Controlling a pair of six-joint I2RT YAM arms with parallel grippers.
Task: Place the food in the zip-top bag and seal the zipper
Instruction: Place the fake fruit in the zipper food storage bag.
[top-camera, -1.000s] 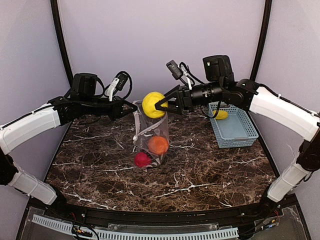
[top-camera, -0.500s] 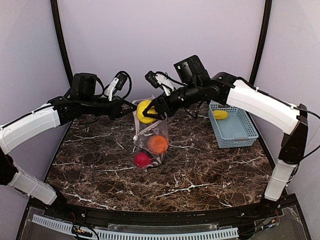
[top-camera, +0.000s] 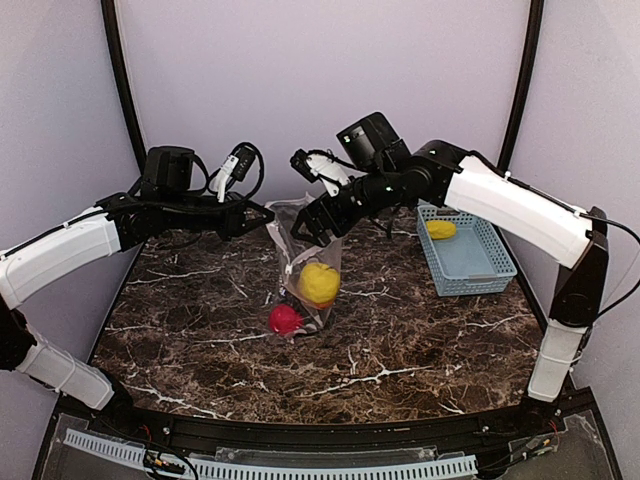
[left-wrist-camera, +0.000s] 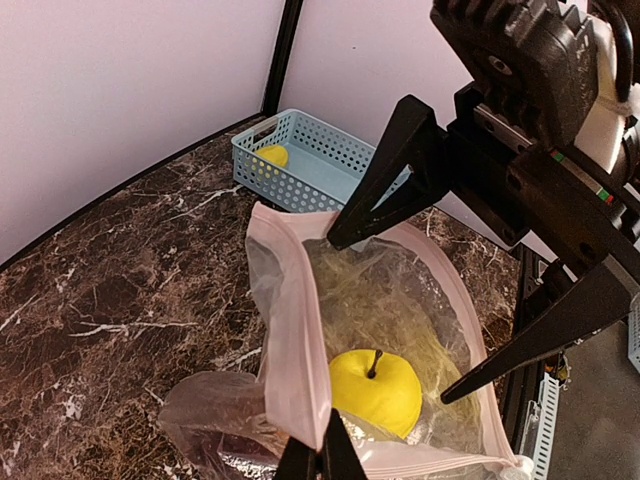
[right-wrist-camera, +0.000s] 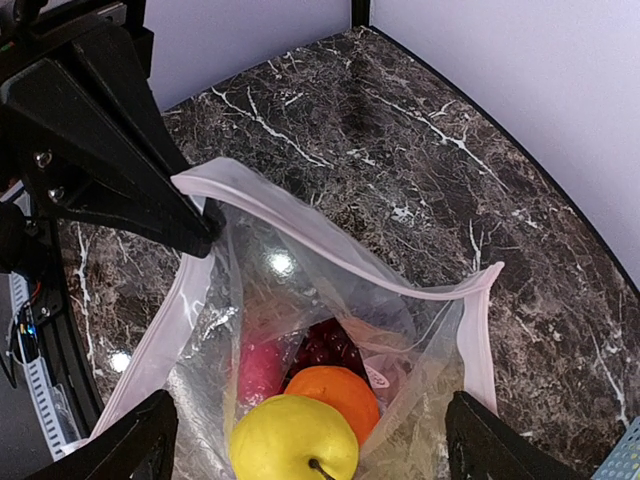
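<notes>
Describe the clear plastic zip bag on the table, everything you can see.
The clear, crinkled plastic zip-top bag stands upright on the dark marble table, mouth open upward. A whitish-pink zipper strip rims the mouth. The left hand pinches that strip at one side; the open right hand hovers above. Inside lie a yellow fruit, an orange one, purple grapes and a red piece.

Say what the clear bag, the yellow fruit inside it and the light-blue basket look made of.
Clear floppy bag: thin plastic film, glossy; it crinkles and shows its contents. Round yellow fruit: likely moulded plastic or foam, smooth matt skin. Light-blue basket: rigid plastic, perforated walls.
</notes>
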